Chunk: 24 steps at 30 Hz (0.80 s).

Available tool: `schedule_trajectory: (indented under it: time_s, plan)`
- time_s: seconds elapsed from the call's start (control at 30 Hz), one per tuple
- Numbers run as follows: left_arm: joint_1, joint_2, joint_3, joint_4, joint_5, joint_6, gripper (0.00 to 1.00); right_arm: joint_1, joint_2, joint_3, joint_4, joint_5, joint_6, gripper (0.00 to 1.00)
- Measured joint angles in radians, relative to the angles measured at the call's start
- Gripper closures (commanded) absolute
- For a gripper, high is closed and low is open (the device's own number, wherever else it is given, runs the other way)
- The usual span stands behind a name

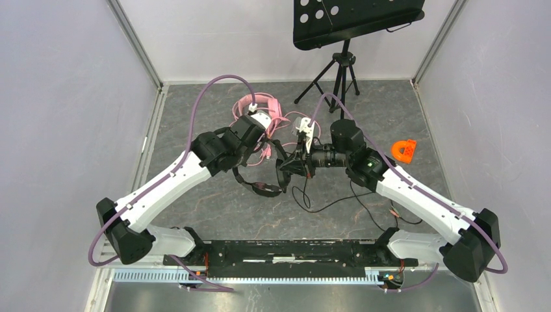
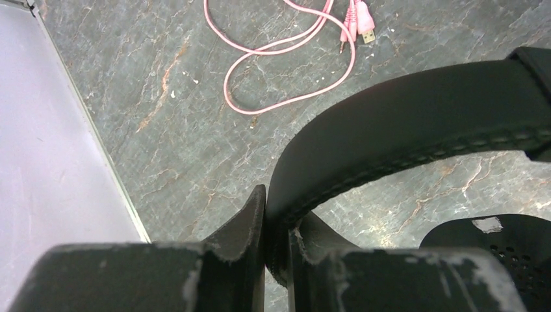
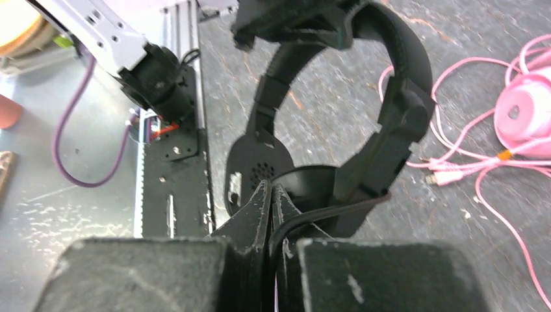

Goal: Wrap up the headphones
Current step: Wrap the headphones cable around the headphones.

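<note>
Black headset (image 3: 403, 104) hangs over the worktop (image 1: 214, 214) centre: left pincer (image 2: 276, 218) clamps its headband (image 2: 416, 123) to steady it; right pincer (image 3: 269, 195) pinches its thin cable (image 3: 312, 218), apparently for winding. Pink headset (image 1: 256, 104) lies farther back.

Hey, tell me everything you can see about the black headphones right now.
The black headphones are a matte black over-ear set with a padded, stitched headband and round ear cups dotted with small holes. They hang tilted above the table, between the two arms. The left gripper is clamped on the headband. The right gripper pinches the thin black cable, which trails down to the table.
</note>
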Motion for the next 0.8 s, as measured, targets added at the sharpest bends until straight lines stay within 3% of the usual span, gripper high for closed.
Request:
schedule_trajectory:
  time_s: [0.27, 0.47, 0.8]
  plan:
    - [-0.002, -0.031, -0.036, 0.072, 0.004, -0.046, 0.98, -0.001, 0.021, -0.068, 0.261, -0.069, 0.193, 0.88]
    - [-0.002, -0.038, -0.045, 0.088, 0.008, -0.100, 0.98, 0.021, 0.035, -0.108, 0.433, -0.074, 0.322, 0.78]
    - [0.005, -0.063, -0.047, 0.093, 0.074, -0.214, 0.98, 0.087, 0.016, -0.161, 0.460, 0.051, 0.312, 0.76]
